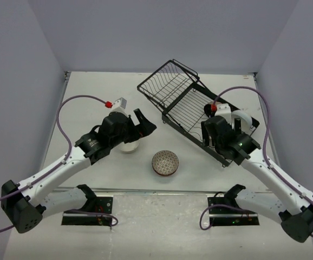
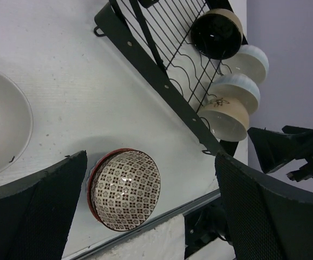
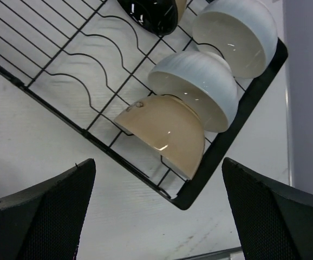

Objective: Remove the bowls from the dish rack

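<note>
**Bowls in rack.** Four round, glazed ceramic bowls stand on edge in a row.
- Glossy beige bowl (image 3: 164, 132), smooth, with a small dark mark near the rim that is too small to read. It sits directly ahead of the right gripper (image 3: 157, 161), centred between its fingers.
- Pale blue-white ribbed bowl (image 3: 197, 86), leaning against the beige one on the side away from the gripper.
- Second ribbed bowl (image 3: 237, 32), with a cream inside, further out still.
- Tan bowl with glossy black inside (image 3: 151, 11), furthest from the gripper.

**Black wire dish rack** (image 1: 184, 111). It has thin rods, wavy slot wires and a flat rectangular frame, with a tilted basket section at the far end. The right gripper hangs over the bowl end.

**Bowls on table.**
- Round bowl with brown-and-white lattice pattern (image 2: 125, 189) and a reddish rim, upside down, ahead of the left gripper (image 2: 151, 157) between its fingers.
- Plain white bowl (image 2: 2, 130), smooth, beside that gripper's left finger.

**Grippers.** Both stand spread wide and hold nothing. The black finger pads (image 3: 48, 211) have a fine mesh texture.

**White table** (image 1: 91, 92). Matte and faintly grained.
</note>
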{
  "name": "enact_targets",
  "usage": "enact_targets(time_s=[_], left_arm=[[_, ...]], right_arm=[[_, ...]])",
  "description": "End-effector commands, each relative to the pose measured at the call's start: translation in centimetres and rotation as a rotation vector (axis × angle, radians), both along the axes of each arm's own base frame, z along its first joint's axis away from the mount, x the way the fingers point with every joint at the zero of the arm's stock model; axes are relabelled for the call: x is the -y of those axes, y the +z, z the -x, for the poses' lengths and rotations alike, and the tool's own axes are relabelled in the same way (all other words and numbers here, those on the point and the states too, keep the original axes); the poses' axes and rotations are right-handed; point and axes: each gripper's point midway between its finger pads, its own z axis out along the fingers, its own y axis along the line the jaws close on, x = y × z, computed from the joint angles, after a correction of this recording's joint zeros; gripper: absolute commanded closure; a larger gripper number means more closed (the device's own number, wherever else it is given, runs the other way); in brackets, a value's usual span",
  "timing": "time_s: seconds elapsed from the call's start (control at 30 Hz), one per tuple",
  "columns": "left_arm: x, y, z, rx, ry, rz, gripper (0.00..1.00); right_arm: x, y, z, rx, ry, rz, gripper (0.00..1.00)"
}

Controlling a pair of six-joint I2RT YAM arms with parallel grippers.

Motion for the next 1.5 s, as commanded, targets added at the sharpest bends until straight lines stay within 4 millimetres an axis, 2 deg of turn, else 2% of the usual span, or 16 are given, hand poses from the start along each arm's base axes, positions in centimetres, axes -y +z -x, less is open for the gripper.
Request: enact_targets(time_s=[0.0,0.03,0.1,0.2,0.23,0.3,0.33,0.37,0.43,0.5,0.53,0.6,0.63,0.87,1.2,1.47], left_arm=[[0.6,4.1,-0.9,0.111,0.002,0.055,0.0],[0.3,4.2,-0.9,0.117,0.017,0.058,0.0],[1.0,5.1,-0.9,0.147,0.001,0.115,0.0],[4.9,4.5,-0.7,0.099,-0.092,0.161,0.0],[7.3,4.3,-0.4,0.082,-0.116,0.174,0.0],[9.8,4.0,0.0,0.068,-0.129,0.215,0.0],[11.7,2.6,0.5,0.023,-0.129,0.233,0.0],[13.1,3.6,0.4,0.044,-0.132,0.287,0.0],[15.8,2.2,1.0,-0.012,-0.128,0.317,0.0],[17.7,2.9,0.8,-0.013,-0.108,0.368,0.0],[19.1,1.7,1.3,-0.055,-0.103,0.38,0.0],[20.7,2.3,1.1,-0.054,-0.078,0.431,0.0],[21.9,0.9,1.4,-0.097,-0.066,0.439,0.0],[27.4,-1.6,0.8,-0.187,-0.043,0.522,0.04],[30.7,-6.0,-1.0,-0.243,-0.014,0.622,0.12],[32.4,-6.5,-1.7,-0.235,-0.038,0.689,0.18]], right_arm=[[2.8,2.2,0.0,0.053,-0.1,0.154,0.01],[3.6,1.9,0.7,0.02,-0.15,0.175,0.01],[2.9,2.8,0.7,0.067,-0.2,0.051,0.01],[1.7,6.2,1.3,0.232,-0.161,-0.206,0.01],[2.3,8.8,2.2,0.341,-0.159,-0.312,0.01],[3.5,11.2,3.5,0.439,-0.171,-0.398,0.01],[5.1,12.8,4.9,0.516,-0.198,-0.44,0.01],[5.9,13.9,5.7,0.555,-0.208,-0.472,0.01],[6.9,15.0,7.0,0.608,-0.203,-0.524,0.01],[8.0,16.3,8.6,0.668,-0.193,-0.578,0.01],[8.1,16.5,9.0,0.68,-0.183,-0.59,0.01],[8.1,17.0,9.6,0.694,-0.146,-0.602,0.01],[8.0,16.9,9.8,0.688,-0.13,-0.597,0.01],[7.4,17.1,10.5,0.681,-0.055,-0.615,0.01],[7.2,15.9,11.0,0.662,-0.018,-0.599,0.01],[6.7,15.5,10.8,0.649,0.01,-0.579,0.01]])
